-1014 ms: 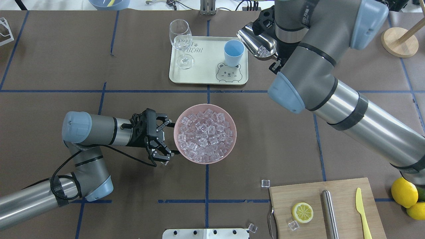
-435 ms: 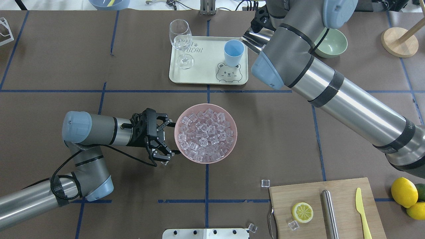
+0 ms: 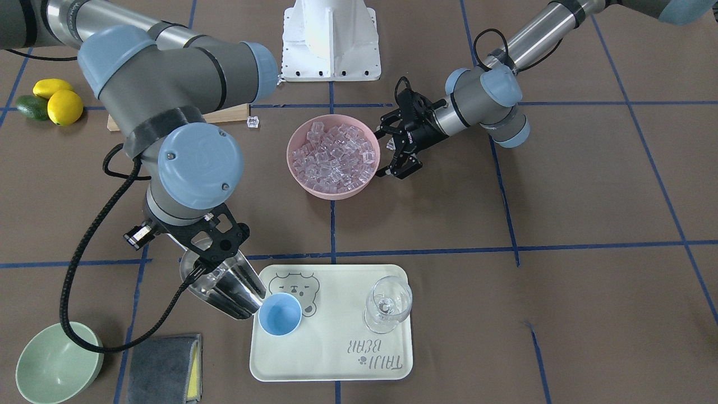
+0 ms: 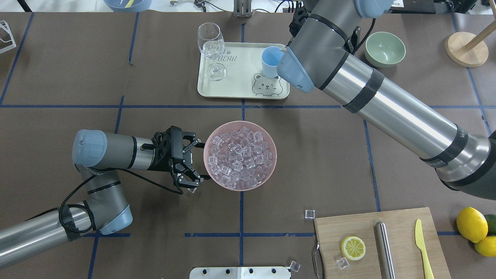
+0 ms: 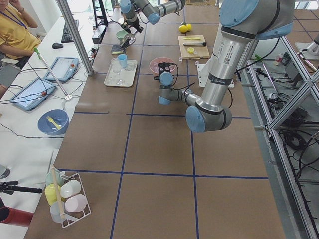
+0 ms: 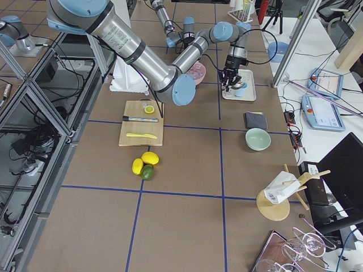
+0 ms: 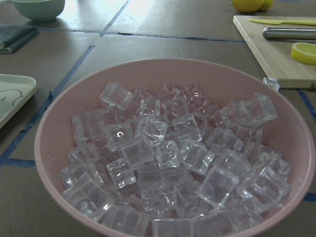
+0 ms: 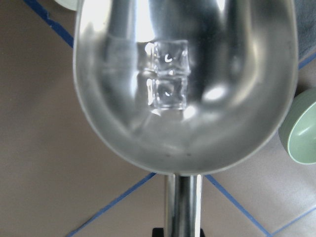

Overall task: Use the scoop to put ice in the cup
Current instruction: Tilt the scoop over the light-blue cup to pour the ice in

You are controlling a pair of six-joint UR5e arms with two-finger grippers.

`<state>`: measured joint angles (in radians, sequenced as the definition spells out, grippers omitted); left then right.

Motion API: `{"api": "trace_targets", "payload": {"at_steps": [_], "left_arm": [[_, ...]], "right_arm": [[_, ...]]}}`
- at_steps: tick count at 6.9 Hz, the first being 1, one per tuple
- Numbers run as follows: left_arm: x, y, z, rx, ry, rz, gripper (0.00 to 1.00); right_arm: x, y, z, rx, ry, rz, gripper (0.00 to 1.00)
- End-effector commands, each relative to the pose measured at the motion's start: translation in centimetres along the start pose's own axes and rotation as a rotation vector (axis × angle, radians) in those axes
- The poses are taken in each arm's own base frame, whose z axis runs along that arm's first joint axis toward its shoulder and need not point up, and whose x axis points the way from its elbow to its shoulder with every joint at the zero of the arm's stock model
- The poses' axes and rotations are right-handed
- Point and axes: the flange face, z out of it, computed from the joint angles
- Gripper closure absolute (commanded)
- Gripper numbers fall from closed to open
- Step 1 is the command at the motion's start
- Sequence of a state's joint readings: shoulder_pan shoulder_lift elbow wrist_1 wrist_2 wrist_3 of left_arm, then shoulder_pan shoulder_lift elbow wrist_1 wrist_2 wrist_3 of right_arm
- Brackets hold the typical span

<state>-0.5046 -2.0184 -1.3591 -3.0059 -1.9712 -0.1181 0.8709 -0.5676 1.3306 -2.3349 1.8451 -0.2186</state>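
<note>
1. Since a second ago, we see that the right arm (image 4: 387, 100) has swung in over the tray (image 4: 240, 83). The scoop (image 3: 227, 292), then off to one side of the cup (image 3: 279, 315), now tilts with its lip at the cup's rim. The green bowl (image 4: 384, 49) is uncovered.
2. A little ice (image 8: 169, 74) lies in the scoop's trough, and the pink bowl (image 4: 273, 149) stays heaped with cubes. From overhead, the arm's elbow hides the scoop and part of the cup. A wine glass (image 4: 211, 46) shares the tray, apart from the cup.
3. The right gripper (image 3: 212, 249) points down, clamped on the scoop's handle. The left gripper (image 4: 195, 162) slants down beside the pink bowl, fingers spread, unmoved.
</note>
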Motion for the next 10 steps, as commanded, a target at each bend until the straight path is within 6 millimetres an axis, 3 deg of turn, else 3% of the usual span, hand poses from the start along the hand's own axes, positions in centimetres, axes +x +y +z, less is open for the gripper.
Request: {"api": "trace_targets", "payload": {"at_steps": [1,2,10], "left_arm": [[-0.03,0.06,0.03,-0.002,0.0,-0.001,0.01],[-0.03,0.06,0.03,-0.002,0.0,-0.001,0.01],[-0.02,0.16,0.0,-0.003,0.0,-0.001,0.01]], "right_arm": [[-0.06,-0.88,-1.06,-0.087,-0.007,-0.007,1.0],[-0.33,-1.62,-1.69,-0.119,-0.016,-0.023,1.0],[-0.27,-1.36,-1.71,-0.124,-0.017,-0.031,1.0]]}}
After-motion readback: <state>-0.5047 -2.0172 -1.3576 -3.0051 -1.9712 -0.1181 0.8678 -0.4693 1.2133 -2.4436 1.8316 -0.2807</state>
